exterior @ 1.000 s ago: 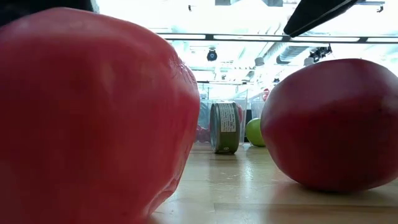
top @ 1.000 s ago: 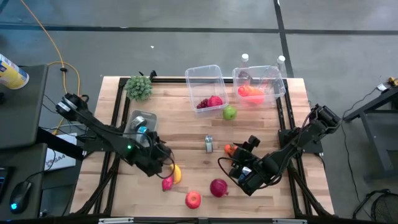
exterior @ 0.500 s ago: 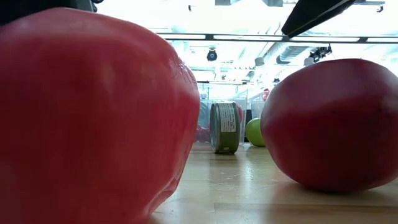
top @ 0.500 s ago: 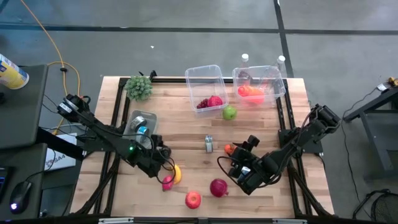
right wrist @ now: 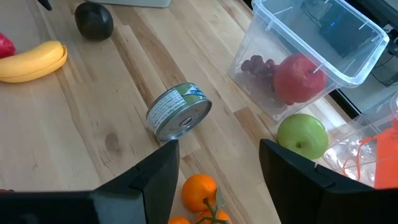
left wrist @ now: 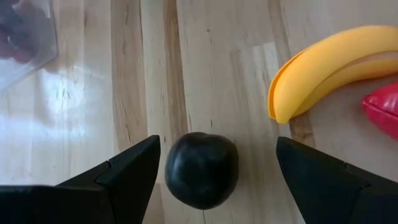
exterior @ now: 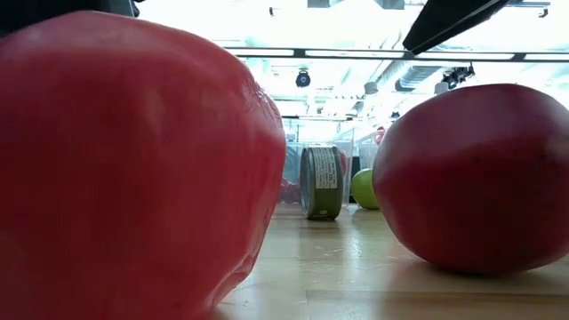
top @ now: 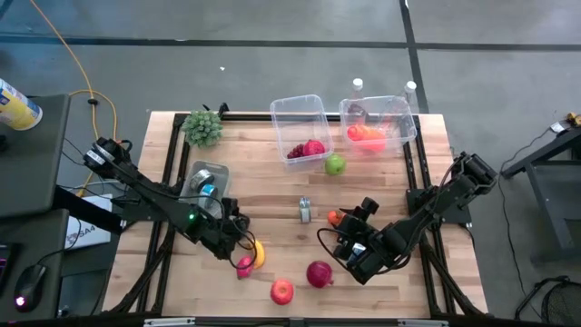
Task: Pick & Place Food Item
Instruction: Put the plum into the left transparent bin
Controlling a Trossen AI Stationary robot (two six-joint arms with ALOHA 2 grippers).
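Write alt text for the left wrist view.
The left gripper, open, straddles a dark round fruit on the wooden table. A yellow banana lies beyond it beside a red item.

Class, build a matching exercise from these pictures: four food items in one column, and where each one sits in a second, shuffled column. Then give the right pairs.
Items:
1. dark avocado
2. green apple
3. tin can
4. grapes

Places:
A. inside the clear tub
B. between the left claw's open fingers
C. on its side on the table
D. outside, beside the tub

Pairs: 1-B, 2-D, 3-C, 4-A
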